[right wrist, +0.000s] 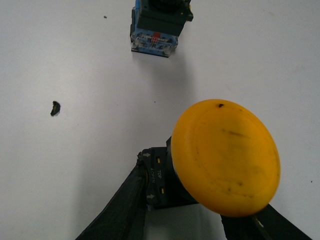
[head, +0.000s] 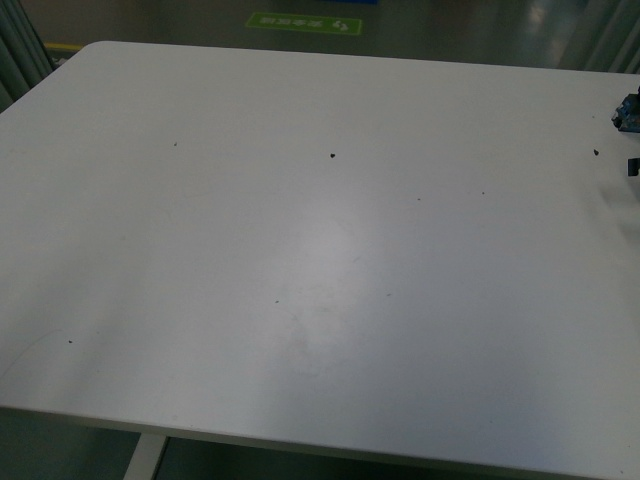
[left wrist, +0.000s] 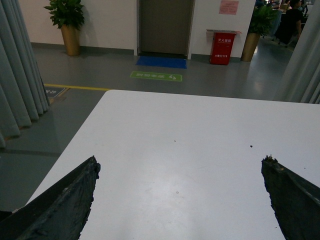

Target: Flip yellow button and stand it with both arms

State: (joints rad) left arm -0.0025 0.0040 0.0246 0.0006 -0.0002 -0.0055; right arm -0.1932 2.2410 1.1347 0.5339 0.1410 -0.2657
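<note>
1. The front view shows a white worktop [head: 300, 260], nearly bare apart from a few dark specks. Neither arm is plainly in it. A blue-and-black scrap of a second switch [head: 628, 110] pokes in at the far right edge.
2. The yellow button [right wrist: 225, 157] shows plainly only in the right wrist view, so it is out at the worktop's right side. Its round yellow-orange cap faces the camera, with the black collar [right wrist: 160, 177] behind it.
3. Your right pincer [right wrist: 200, 195] appears narrowed onto the button. One dark finger [right wrist: 122, 210] touches the collar, and the other is mostly hidden behind the cap.
4. Your left pincer [left wrist: 180, 190] is spread wide and holds nothing. Only bare worktop lies between its two dark tips, and the button is not in its view.
5. The second switch lies near the button but apart from it, its bluish contact block towards the camera. Its cap is cut off, so its colour cannot be told.
6. Likely risk: the hold is on a round collar under a broad, heavy-looking cap. The button may twist or slip as you turn it.
7. Likely risk: the left pincer has far to come. If it closes on the smooth dome, the button may squirt free.
8. Likely risk: a wide swing may knock the second switch. Setting the base on the dark crumb [right wrist: 55, 107] may leave the button tilted.
</note>
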